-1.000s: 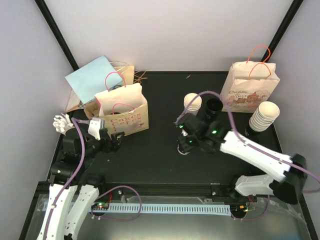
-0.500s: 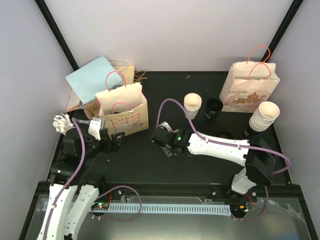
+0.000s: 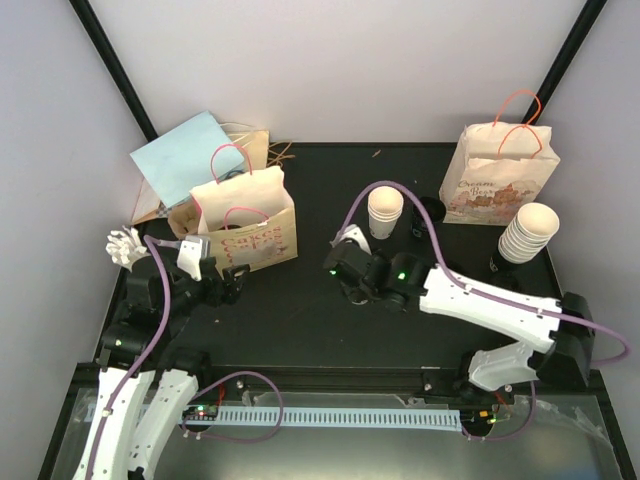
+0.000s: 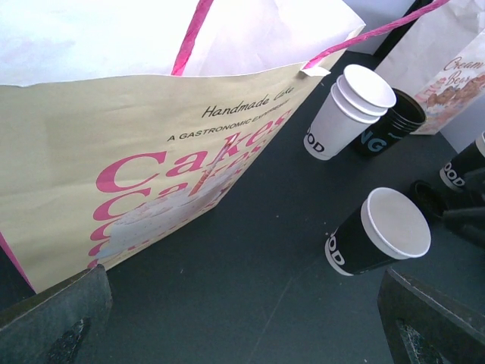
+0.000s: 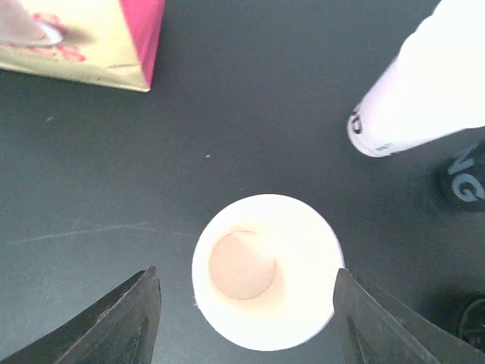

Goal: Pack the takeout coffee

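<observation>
Swung left, the right gripper (image 5: 244, 271) has unclenched from the white-lined black paper cup (image 5: 265, 273) — standing free near the pink-handled cream paper bag (image 4: 151, 152), ready for bagging — while the left gripper (image 4: 242, 326) gapes empty.

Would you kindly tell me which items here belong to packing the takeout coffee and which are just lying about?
Likely part of the job:
- black paper cup, standing between the open fingers of the right claw
- "Cakes" paper bag, probably where it goes

Seemingly lying about:
- white cup stack
- tall cup stack
- "Cream" bag
- blue paper
</observation>
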`<state>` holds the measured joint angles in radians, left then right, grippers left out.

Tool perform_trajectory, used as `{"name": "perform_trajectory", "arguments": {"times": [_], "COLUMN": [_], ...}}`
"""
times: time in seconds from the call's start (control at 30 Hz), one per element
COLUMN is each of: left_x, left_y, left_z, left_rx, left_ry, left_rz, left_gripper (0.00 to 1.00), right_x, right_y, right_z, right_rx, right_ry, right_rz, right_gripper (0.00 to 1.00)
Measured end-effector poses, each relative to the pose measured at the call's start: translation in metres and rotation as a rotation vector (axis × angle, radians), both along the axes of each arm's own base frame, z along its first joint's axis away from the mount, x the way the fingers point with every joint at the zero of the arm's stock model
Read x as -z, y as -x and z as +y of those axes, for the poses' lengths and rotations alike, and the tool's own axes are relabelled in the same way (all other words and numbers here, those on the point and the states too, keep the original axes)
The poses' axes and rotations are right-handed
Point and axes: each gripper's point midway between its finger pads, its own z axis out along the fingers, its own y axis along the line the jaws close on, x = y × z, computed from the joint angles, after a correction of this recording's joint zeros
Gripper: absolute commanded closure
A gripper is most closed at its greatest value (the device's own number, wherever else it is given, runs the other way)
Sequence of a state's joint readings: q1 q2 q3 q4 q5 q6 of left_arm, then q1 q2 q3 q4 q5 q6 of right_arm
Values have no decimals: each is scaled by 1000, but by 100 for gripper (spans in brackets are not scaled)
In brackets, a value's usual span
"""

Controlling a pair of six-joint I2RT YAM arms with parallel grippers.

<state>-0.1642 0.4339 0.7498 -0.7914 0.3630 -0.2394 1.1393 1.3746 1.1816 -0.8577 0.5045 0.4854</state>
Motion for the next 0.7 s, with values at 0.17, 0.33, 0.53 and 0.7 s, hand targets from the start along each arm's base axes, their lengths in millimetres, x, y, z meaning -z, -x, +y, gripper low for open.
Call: {"name": "perform_trajectory", "arguments": {"times": [0.17, 0.33, 0.53, 0.7], "left_x": [0, 0, 0, 0], "left_y": [0, 0, 0, 0], "left_z": [0, 0, 0, 0], "left_rx": [0, 0, 0, 1], "left_ry": [0, 0, 0, 1], "left_rz": [0, -2, -1, -2], "left_gripper": [1, 1, 1, 1], "right_x": [-10, 7, 37, 55], "right_y": [-15, -31, -26, -35], "right_z": [-38, -111, -167, -177], "right_rx": [113, 318, 476, 559], "right_ry": [-43, -59, -82, -85], "right_rz": [-22, -17, 53, 128], "right_gripper": [33, 29, 30, 33]}}
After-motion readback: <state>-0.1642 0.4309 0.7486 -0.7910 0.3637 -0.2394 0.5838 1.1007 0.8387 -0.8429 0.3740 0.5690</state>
